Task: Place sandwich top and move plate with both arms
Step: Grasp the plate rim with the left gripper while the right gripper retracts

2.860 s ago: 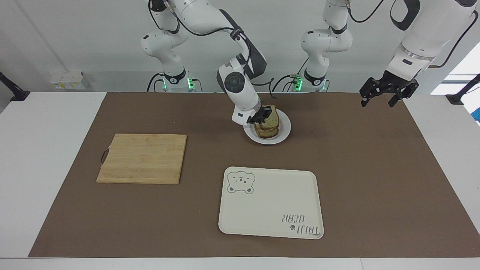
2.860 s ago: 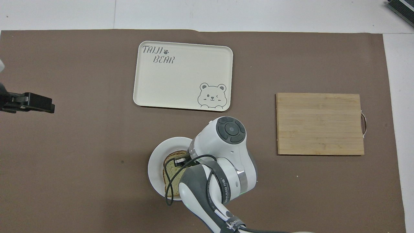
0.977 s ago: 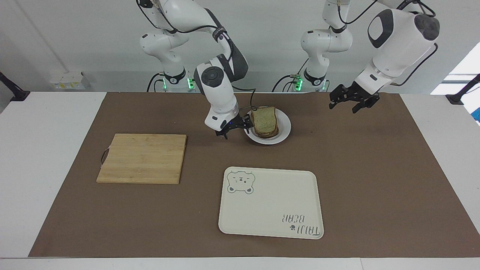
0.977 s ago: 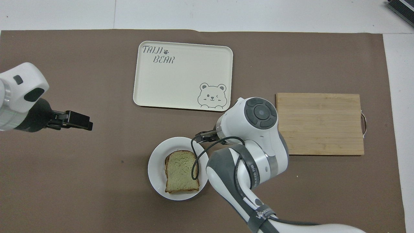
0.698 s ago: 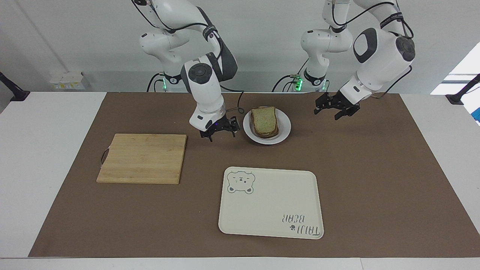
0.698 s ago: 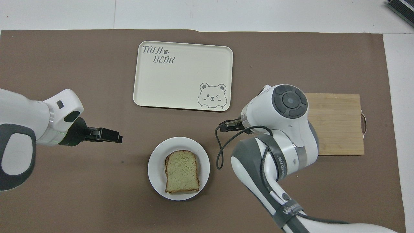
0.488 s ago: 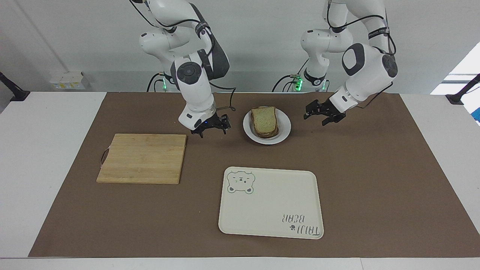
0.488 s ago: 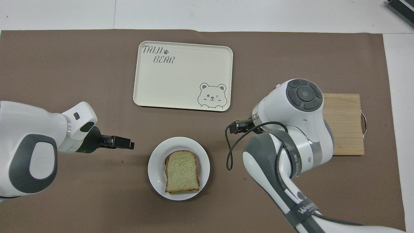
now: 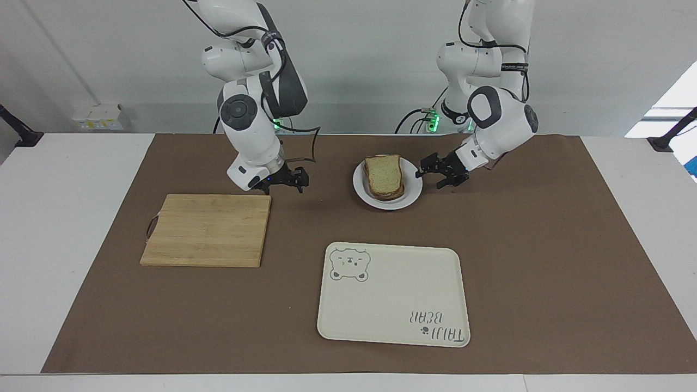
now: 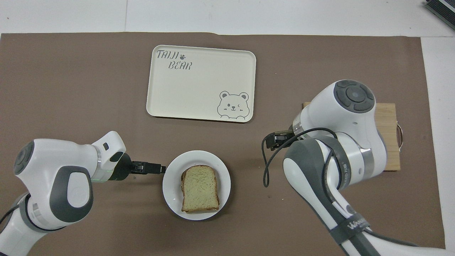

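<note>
The sandwich top (image 9: 384, 170) lies flat as the top slice of a stacked sandwich on the small white plate (image 9: 415, 188); both also show in the overhead view, the slice (image 10: 199, 188) on the plate (image 10: 171, 185). My left gripper (image 9: 430, 177) is open and well above the table, right beside the plate's rim on the side toward the left arm's end; in the overhead view it (image 10: 158, 168) almost reaches the rim. My right gripper (image 9: 286, 188) is open and empty, over the mat between the plate and the cutting board, also seen from overhead (image 10: 272, 140).
A wooden cutting board (image 9: 207, 228) lies toward the right arm's end, partly covered by the right arm in the overhead view (image 10: 389, 135). A cream bear tray (image 9: 392, 294) lies farther from the robots than the plate. A brown mat covers the table.
My right gripper let go of the slice on the sandwich and drew away toward the cutting board. My left gripper came down from its end of the table toward the plate's rim.
</note>
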Robot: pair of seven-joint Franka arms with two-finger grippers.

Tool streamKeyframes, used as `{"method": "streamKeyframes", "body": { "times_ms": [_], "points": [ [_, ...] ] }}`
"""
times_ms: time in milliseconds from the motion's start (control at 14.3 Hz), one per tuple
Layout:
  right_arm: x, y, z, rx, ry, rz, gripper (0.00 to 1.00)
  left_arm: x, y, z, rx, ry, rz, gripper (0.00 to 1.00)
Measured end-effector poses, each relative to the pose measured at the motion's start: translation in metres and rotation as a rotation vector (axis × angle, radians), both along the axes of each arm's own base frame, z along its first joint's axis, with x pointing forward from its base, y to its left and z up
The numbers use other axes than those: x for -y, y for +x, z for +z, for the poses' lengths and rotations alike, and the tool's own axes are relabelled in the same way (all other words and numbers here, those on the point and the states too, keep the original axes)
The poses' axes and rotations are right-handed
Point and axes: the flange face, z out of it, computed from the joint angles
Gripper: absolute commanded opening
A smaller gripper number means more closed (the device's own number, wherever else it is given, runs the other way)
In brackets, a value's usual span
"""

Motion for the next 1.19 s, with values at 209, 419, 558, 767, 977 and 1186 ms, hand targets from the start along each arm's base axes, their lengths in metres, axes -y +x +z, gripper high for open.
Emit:
{"method": "streamKeyframes", "body": {
  "times_ms": [209,419,558,767,977,1186],
  "points": [
    [0.03,0.006,0.015,0.015,-0.033,-0.028,1.0,0.005,-0.014,-0.023,0.002,-0.047,-0.03,0.59],
    [0.059,0.015,0.033,0.044,-0.028,-0.078,1.0,0.015,-0.021,-0.035,0.003,-0.058,-0.062,0.3],
    [0.075,0.018,0.046,0.066,-0.023,-0.107,1.0,0.019,-0.024,-0.043,0.006,-0.077,-0.065,0.08],
    [0.101,0.02,0.071,0.103,-0.015,-0.151,1.0,0.022,-0.028,-0.048,0.004,-0.092,-0.051,0.0],
    [0.131,0.02,0.092,0.13,-0.012,-0.203,1.0,0.022,-0.028,-0.047,0.004,-0.096,-0.046,0.0],
    [0.157,0.018,0.111,0.161,-0.009,-0.243,1.0,0.021,-0.027,-0.047,-0.011,-0.11,-0.037,0.0]
  ]
}}
